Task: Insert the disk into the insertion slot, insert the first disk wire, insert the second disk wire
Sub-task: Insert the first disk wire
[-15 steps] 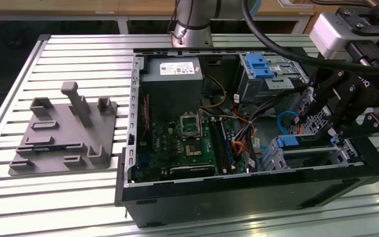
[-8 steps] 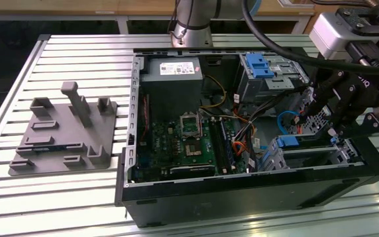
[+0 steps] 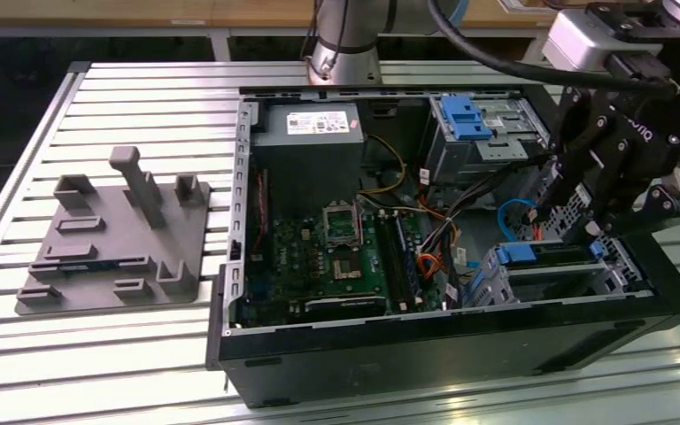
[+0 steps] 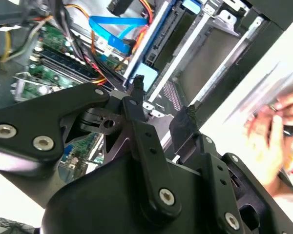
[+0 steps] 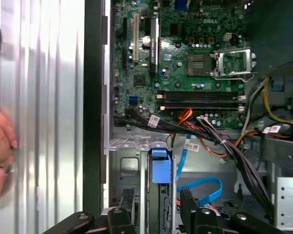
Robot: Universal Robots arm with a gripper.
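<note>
Black two-finger gripper hung vertical, fingertips down, at exterior view's lower right, jaws apart. Silver blue-framed disk sat inside perforated sheet-metal insertion slot, directly beneath.

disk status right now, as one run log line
disk in insertion slot | tool open, astride disk | blue cable lying beside slot
</note>
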